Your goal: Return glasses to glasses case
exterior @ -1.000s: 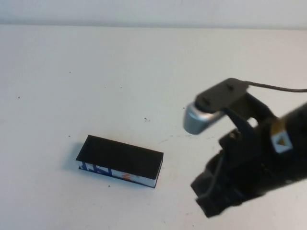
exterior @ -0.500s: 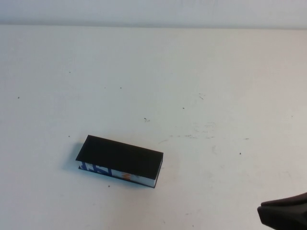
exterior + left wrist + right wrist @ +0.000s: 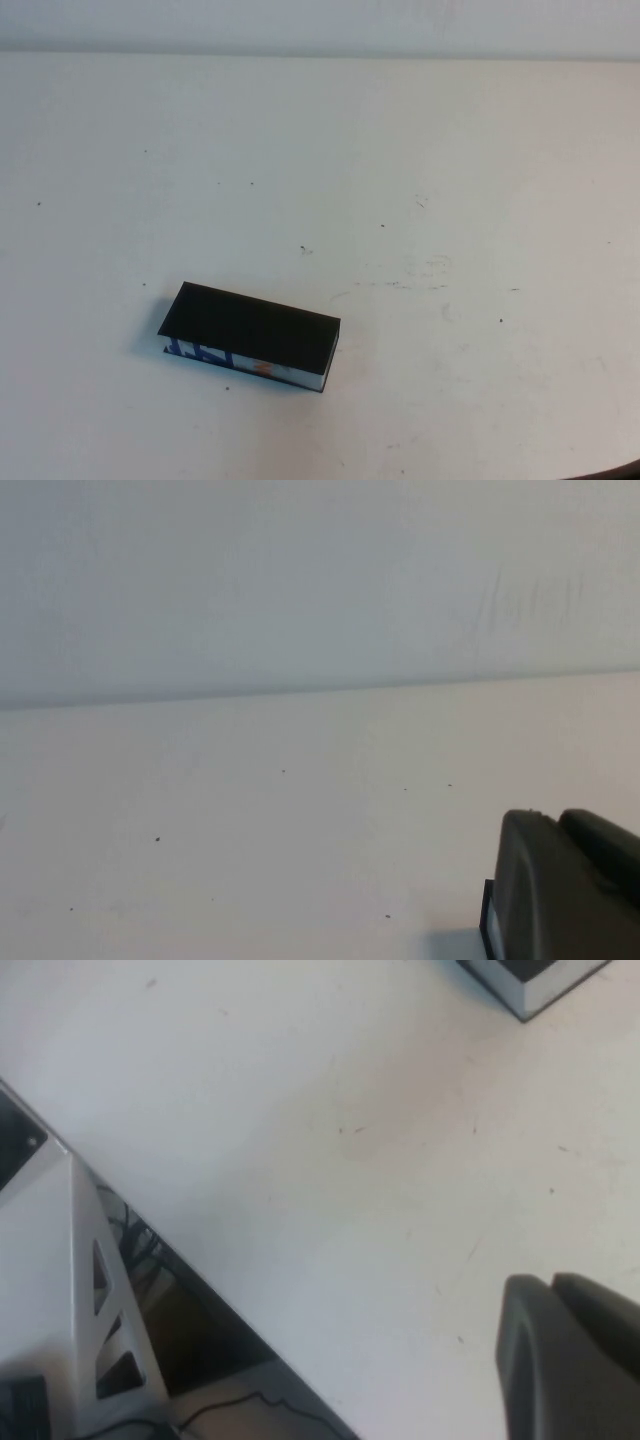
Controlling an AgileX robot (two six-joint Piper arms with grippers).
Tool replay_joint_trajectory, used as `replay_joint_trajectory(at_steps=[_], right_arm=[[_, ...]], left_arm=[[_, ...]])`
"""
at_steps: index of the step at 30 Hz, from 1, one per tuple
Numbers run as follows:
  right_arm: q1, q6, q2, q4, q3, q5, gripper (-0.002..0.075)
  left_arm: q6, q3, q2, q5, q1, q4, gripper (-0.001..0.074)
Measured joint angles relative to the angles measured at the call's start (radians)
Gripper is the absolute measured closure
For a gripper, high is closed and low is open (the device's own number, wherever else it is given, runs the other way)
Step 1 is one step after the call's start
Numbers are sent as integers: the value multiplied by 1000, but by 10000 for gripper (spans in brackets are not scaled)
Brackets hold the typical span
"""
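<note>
The glasses case (image 3: 250, 338) sits lid-down on the table (image 3: 420, 150), glasses unseen; the right gripper (image 3: 570, 1360), fingers closed and empty, has withdrawn beyond the table edge; left gripper (image 3: 560, 880) state indeterminate

A white table (image 3: 420, 150) fills the high view, its surface marked with small dark specks and faint scuffs right of centre. A pale wall (image 3: 300, 570) rises along its far edge. Past the near edge stands a white frame (image 3: 95, 1310) with triangular cut-outs, dark cables (image 3: 240, 1405) on the floor beside it.
</note>
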Motion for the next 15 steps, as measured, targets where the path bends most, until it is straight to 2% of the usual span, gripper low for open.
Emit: replay_joint_trajectory(at_steps=[6, 8, 11, 15], right_arm=[[0, 2, -8, -87, 5, 6, 737], [-27, 2, -26, -116, 26, -36, 737], [-153, 2, -80, -125, 95, -199, 737], [-411, 2, -185, -116, 269, -513, 737]], left_arm=[[0, 0, 0, 0, 0, 0, 738], [0, 0, 0, 0, 0, 0, 738], [0, 0, 0, 0, 0, -2, 738], [0, 0, 0, 0, 0, -2, 738]])
